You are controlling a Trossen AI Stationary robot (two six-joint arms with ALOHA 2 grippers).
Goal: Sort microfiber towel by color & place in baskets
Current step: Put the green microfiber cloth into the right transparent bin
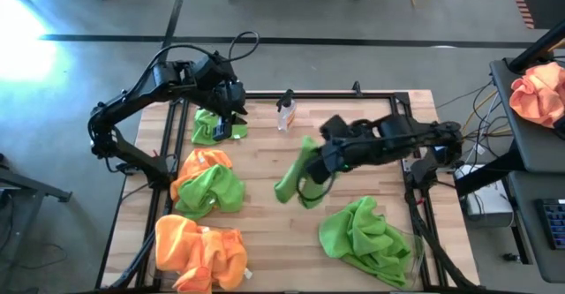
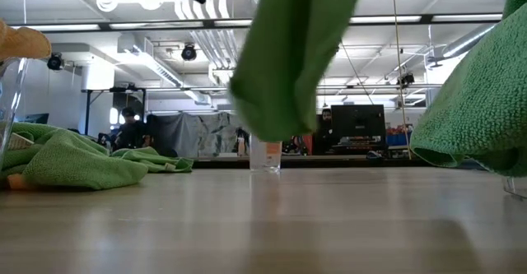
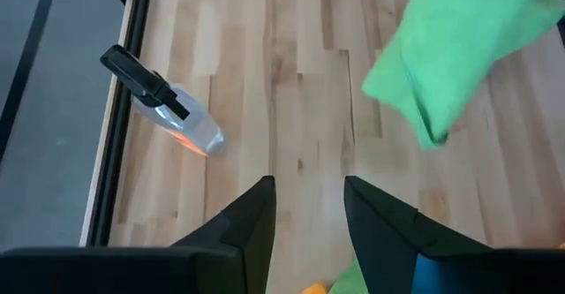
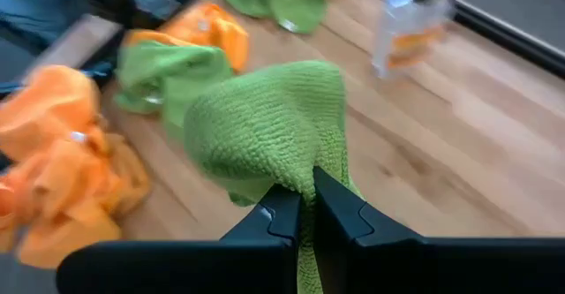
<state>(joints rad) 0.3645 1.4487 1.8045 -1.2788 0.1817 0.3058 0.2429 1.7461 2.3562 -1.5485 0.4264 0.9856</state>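
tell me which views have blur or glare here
Right wrist view: the orange cloth pile and the clear spray bottle are smeared, while the lime green towel stays fairly crisp. Low view: the hanging green towel is soft-edged and ceiling lights flare white. High view: glare whitens the floor at the upper left.

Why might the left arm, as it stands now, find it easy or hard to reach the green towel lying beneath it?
Probably easy. The left gripper hovers with open fingers right over the small green towel near the table's far left, and nothing lies between them. The right gripper is mid-table, shut on another green towel, well clear.
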